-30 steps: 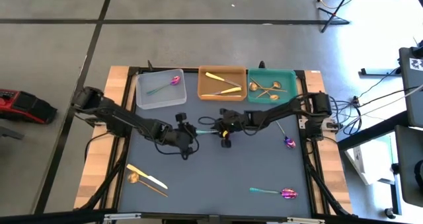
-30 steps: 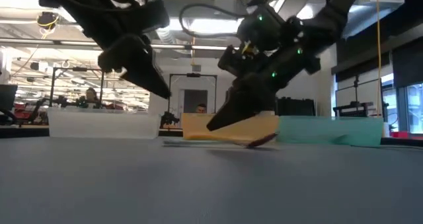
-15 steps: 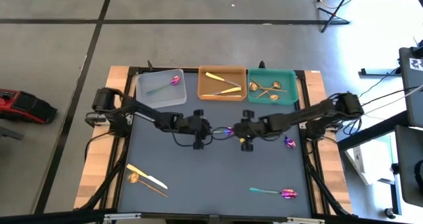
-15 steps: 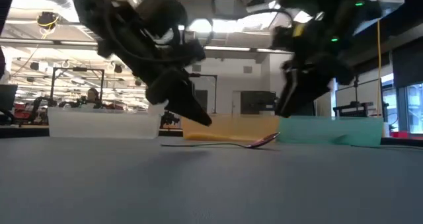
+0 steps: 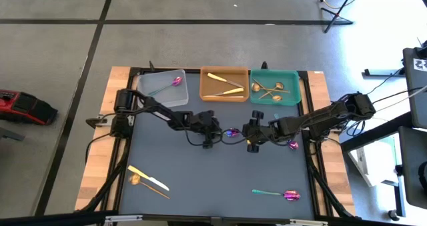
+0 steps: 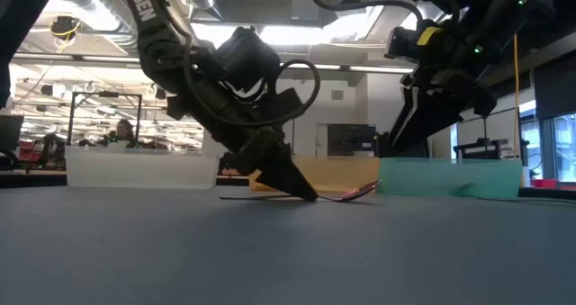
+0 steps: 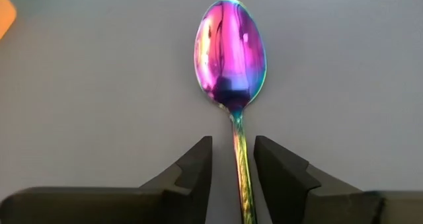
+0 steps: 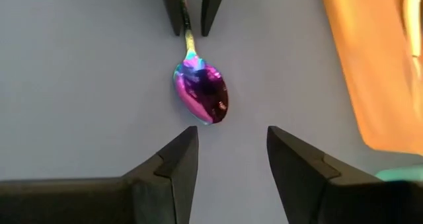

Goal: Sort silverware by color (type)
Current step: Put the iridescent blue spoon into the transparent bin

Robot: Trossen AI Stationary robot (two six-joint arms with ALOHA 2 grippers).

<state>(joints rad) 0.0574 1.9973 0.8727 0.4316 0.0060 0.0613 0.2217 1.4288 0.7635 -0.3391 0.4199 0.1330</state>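
Both wrist views show the left pincer point(image 7: 232, 168) spread astride the spoon point(image 7: 231, 55) handle; right pincer point(image 8: 228, 154) apart beyond its bowl, bare table point(image 5: 220, 173) around.

A robotics lab or open workshop hall. The high view shows a bare concrete floor point(image 5: 60, 59) marked with dark tape lines point(image 5: 200, 21), loose cables point(image 5: 373, 99), and a framed counter point(image 5: 220, 166) on a wooden base. The low view shows long ceiling strip lights point(image 6: 81, 67), exposed ducting, glass partitions and a seated person point(image 6: 121, 132) far behind.
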